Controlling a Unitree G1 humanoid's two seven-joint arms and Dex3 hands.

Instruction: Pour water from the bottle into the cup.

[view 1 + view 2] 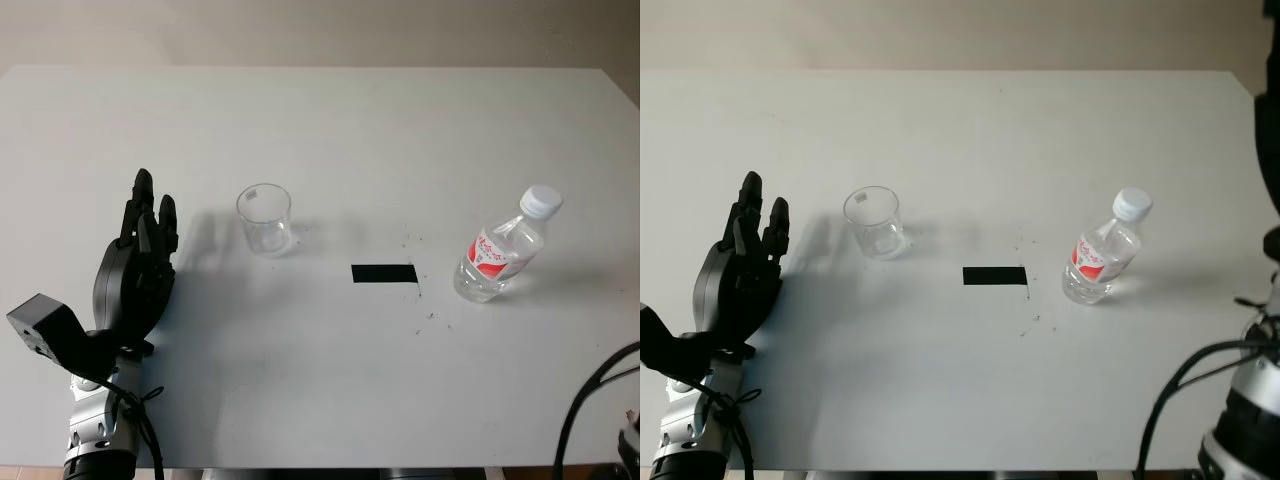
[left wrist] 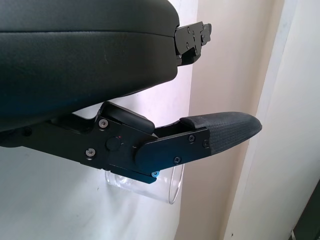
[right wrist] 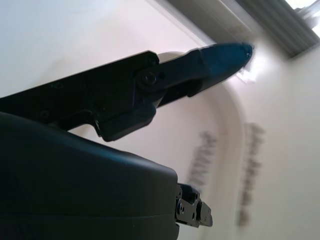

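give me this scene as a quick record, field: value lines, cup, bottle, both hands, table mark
cup: clear cup, upright, left of centre on the white table
bottle: clear bottle with red label, white cap on, standing to the right
table mark: black tape between cup and bottle
left hand: left hand open, over the table left of the cup, not touching it
right hand: right hand open, holding nothing
task state: bottle not yet picked up

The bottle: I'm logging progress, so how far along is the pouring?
Nothing is done. The clear plastic bottle with its white cap on stands untouched; the clear plastic cup looks empty. The open left hand is beside the cup. Grasping, uncapping and pouring remain.
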